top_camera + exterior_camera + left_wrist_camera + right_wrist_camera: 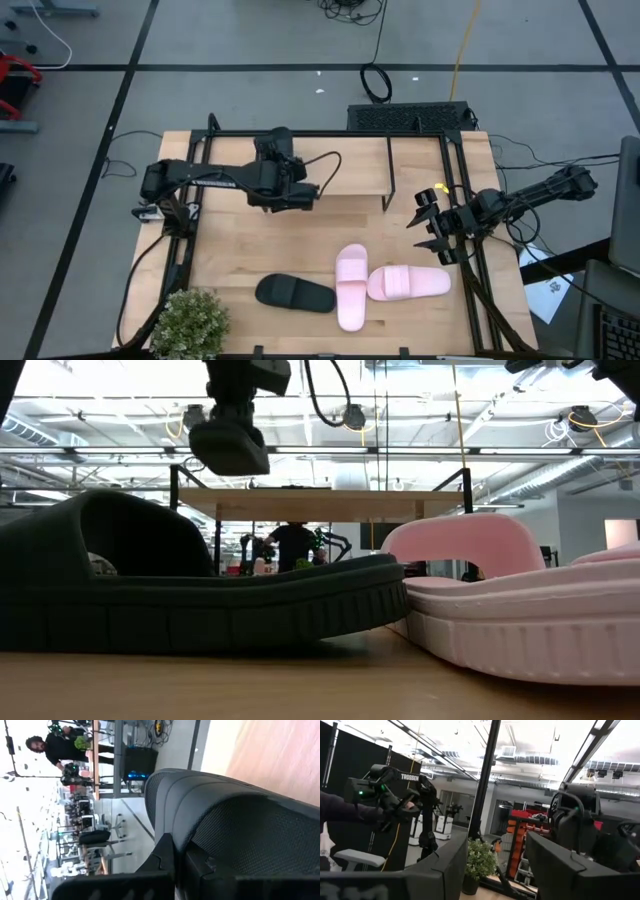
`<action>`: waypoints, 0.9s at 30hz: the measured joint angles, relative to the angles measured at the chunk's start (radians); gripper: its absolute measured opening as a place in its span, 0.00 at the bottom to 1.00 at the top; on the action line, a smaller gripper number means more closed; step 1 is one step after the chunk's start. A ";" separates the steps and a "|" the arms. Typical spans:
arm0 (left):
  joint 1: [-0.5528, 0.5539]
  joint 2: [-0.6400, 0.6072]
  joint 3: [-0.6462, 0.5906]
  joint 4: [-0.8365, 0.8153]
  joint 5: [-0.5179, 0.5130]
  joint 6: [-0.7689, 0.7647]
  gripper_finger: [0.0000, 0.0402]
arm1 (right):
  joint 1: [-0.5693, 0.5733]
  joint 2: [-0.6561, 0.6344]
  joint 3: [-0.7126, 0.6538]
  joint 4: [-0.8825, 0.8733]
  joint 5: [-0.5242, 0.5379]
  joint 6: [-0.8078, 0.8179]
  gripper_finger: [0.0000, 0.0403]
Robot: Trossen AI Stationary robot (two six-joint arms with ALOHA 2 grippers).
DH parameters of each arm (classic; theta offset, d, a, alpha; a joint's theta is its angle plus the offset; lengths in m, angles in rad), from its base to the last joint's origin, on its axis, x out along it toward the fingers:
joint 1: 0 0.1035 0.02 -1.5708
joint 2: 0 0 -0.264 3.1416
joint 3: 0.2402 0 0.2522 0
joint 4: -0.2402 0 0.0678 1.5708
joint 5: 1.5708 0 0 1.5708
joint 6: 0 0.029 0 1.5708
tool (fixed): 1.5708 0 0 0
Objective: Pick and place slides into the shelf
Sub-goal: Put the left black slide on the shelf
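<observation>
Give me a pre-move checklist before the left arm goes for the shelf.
1. Left gripper shut on the held matte black slide: ok.
2. Room under the low wooden-topped shelf: cannot tell, near slides block part of the low view.
3. Right gripper open, holding nothing, at the table's right edge: ok.
4. Second black slide lying alone, away from the shelf: ok.
5. Two pale pink slides apart for separate picks: not ok, they touch.

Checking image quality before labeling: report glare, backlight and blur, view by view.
High view: even light, soft shadows under the pink slides. Low view: bright ceiling backlights the shelf; the near black slide is soft. Left wrist view: washed-out background, a dark black slide fills the frame.
</observation>
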 joint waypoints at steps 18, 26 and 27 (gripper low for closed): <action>0.062 0.000 -0.074 0.143 0.031 0.187 0.00 | 0.000 0.000 0.000 -0.002 0.002 0.003 0.48; 0.084 0.000 -0.074 0.180 0.059 0.236 0.00 | 0.000 0.000 0.000 -0.002 0.001 0.008 0.48; 0.088 0.000 -0.074 0.191 0.060 0.244 0.00 | 0.000 0.000 0.000 -0.002 0.001 0.017 0.48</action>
